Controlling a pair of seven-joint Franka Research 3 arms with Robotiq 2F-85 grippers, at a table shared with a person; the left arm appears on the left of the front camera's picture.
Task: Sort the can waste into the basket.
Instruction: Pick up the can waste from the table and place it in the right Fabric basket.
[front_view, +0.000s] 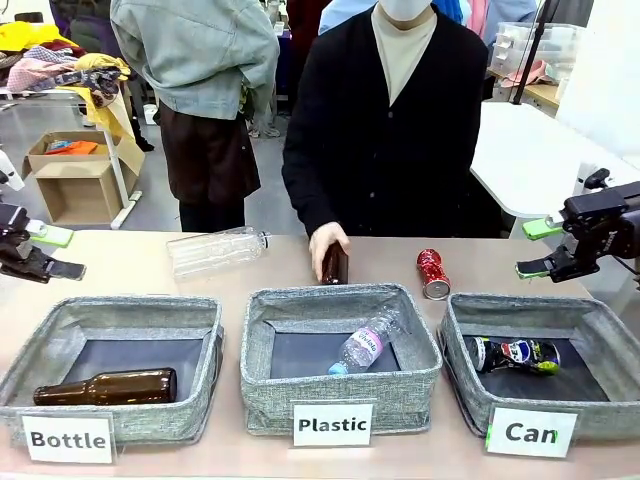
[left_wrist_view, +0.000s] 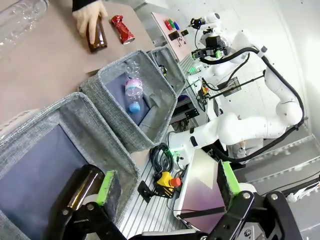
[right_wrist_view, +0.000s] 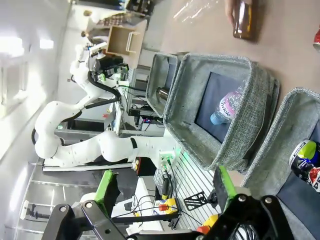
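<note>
Both sets of jaws are spread wide and hold nothing: my right gripper (front_view: 536, 249) hangs above the table's edge on its own side, and my left gripper (front_view: 58, 252) hangs at the opposite end. The black-and-blue can (front_view: 515, 354) already lies in the Can basket (front_view: 530, 302), below and a little inward of my right jaws. The crushed red can (front_view: 433, 273) lies on the bare table just beyond that basket's far rim. From my right jaws it is down and inward, toward the middle of the table. From my left jaws it is well apart, with two other baskets between. I judge this to be the right arm's job. The can's long axis runs roughly from my side toward the person, its round end facing me, so I'd want my fingers closing across that axis on its crumpled flanks. A person's hand (front_view: 328, 240) rests on a brown bottle (front_view: 335, 266) near the can, on the side away from my right jaws; my approach should stay on the near side.
</note>
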